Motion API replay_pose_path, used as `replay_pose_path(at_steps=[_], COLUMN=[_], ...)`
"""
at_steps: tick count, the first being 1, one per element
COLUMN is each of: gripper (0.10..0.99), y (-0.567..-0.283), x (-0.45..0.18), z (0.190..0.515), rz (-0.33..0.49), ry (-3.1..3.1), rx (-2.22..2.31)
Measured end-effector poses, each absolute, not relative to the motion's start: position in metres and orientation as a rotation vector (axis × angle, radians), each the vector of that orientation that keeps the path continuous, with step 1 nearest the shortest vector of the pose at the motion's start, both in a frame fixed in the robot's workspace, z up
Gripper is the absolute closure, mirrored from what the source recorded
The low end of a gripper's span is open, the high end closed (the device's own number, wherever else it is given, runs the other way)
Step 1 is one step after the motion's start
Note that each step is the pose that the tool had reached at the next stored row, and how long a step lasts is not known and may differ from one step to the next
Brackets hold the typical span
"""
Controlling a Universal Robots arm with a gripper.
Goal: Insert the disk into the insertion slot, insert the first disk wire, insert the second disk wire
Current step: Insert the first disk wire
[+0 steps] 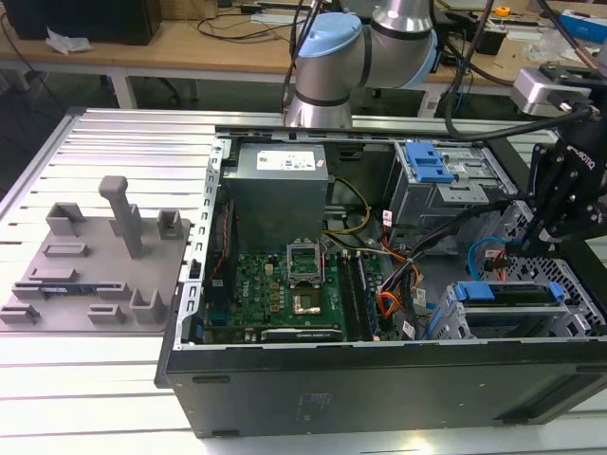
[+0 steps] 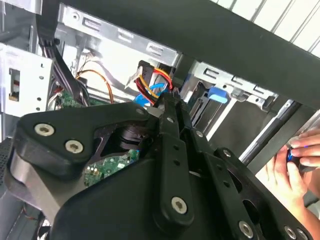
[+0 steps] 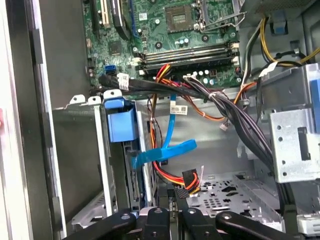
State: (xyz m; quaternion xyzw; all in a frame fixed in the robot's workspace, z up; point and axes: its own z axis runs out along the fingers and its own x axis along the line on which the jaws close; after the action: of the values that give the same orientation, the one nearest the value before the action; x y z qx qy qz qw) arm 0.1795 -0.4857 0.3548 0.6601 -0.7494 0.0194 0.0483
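Your hand [image 2: 167, 102], nearest the lens, is pinched shut on the red-yellow wire plug [image 3: 191, 179], at 1 o'clock of the seated disk [image 1: 507, 292] in the exterior view. A skewed plug may jam, and the blue cable [image 3: 165, 150] could snag.

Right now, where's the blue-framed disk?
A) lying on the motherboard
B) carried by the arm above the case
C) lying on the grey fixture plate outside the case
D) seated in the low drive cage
D: in the exterior view the disk sits with its blue carrier inside the low sheet-metal insertion slot, at the exterior view's right end of the case.
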Motion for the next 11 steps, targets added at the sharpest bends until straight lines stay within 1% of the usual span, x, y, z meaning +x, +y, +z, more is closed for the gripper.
replay_pose_path(at_steps=[3, 8, 11], gripper=[0.922, 0.922, 0.922], y=[-0.486, -0.497, -0.499], x=[0.179, 0.178, 0.177], z=[0.355, 0.355, 0.355], rz=[0.054, 0.054, 0.055], ry=[-2.281, -2.281, -2.281], rx=[2.010, 2.010, 2.010])
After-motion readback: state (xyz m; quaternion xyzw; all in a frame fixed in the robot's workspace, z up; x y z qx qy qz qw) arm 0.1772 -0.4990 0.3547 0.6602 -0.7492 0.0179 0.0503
